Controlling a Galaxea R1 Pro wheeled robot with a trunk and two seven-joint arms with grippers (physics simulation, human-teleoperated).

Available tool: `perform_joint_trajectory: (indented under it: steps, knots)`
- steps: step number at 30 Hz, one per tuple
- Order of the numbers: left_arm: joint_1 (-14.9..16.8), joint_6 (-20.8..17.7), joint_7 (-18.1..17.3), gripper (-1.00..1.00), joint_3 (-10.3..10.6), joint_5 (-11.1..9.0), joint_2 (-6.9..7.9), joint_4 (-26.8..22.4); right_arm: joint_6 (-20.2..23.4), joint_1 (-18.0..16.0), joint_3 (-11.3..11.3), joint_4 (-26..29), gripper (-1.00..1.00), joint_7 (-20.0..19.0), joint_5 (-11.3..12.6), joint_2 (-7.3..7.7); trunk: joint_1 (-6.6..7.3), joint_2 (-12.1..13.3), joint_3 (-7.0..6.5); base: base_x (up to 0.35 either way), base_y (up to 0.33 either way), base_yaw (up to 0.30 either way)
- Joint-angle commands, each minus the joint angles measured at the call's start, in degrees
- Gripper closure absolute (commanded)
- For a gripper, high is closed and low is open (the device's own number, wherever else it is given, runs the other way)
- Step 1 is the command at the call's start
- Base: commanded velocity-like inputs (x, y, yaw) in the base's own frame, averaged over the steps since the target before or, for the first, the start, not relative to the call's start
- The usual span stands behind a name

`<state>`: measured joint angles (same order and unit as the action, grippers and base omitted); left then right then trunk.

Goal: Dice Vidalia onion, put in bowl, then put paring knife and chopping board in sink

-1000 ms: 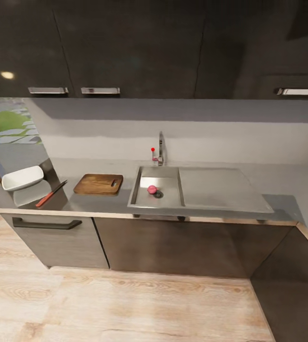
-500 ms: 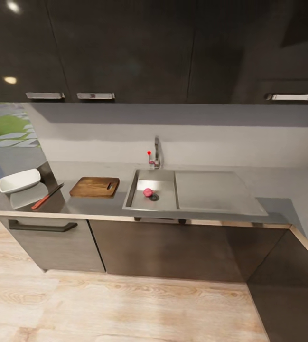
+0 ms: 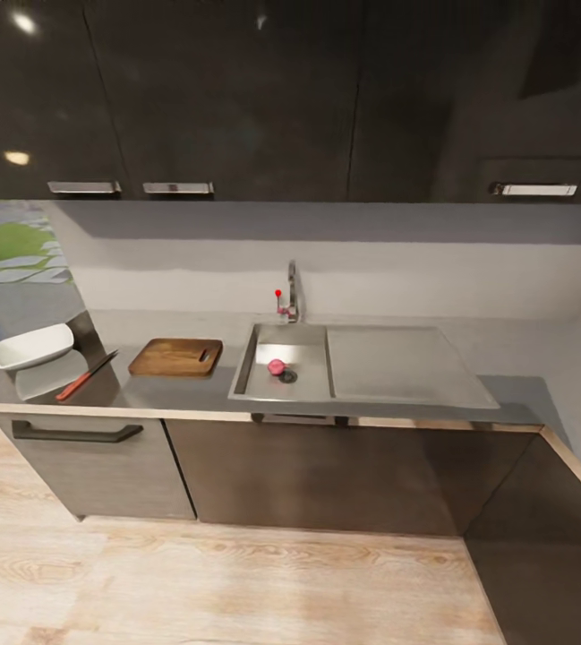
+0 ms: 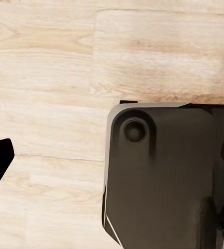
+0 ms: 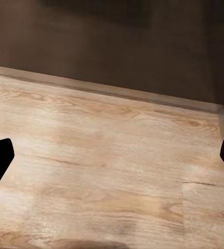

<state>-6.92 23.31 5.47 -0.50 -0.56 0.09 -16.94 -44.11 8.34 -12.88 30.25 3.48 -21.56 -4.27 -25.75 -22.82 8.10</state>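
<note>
Onion (image 3: 276, 366), small and pinkish, sits in the sink (image 3: 263, 387) basin just beside the round drain, below the tap (image 3: 291, 291). Left of the sink, the chopping board (image 3: 175, 356) lies flat on the table (image 3: 183, 392). Further left rests the paring knife (image 3: 85, 375), and beyond it the white bowl (image 3: 33, 346). Both wrist views look down on wood floor (image 5: 112, 171); the left hand (image 4: 112, 155) and right hand (image 5: 112, 161) show fingertips spread wide apart, released, grasping nothing.

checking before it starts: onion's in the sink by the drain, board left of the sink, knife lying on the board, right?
One thing is off: the paring knife lies on the countertop beside the bowl, not on the chopping board. The head view shows it. Onion and sink as said.
</note>
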Motion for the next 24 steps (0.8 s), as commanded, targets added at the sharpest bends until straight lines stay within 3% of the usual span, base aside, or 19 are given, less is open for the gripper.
perform_joint_trajectory:
  steps: [1,24]
  knots:
    - [0.0,0.1,0.1,-1.00,0.0,-0.1,-0.01,-0.1,-0.1,0.0,-0.3,0.1,-1.00,0.3,-0.6,-0.05,-0.04,-0.1,0.08,0.000,0.000,-0.006]
    - [0.0,0.1,0.1,-1.00,0.0,-0.1,-0.01,0.0,-0.3,0.0,-0.3,0.1,-1.00,0.5,-0.6,-0.11,-0.04,-0.1,0.07,0.000,0.000,0.000]
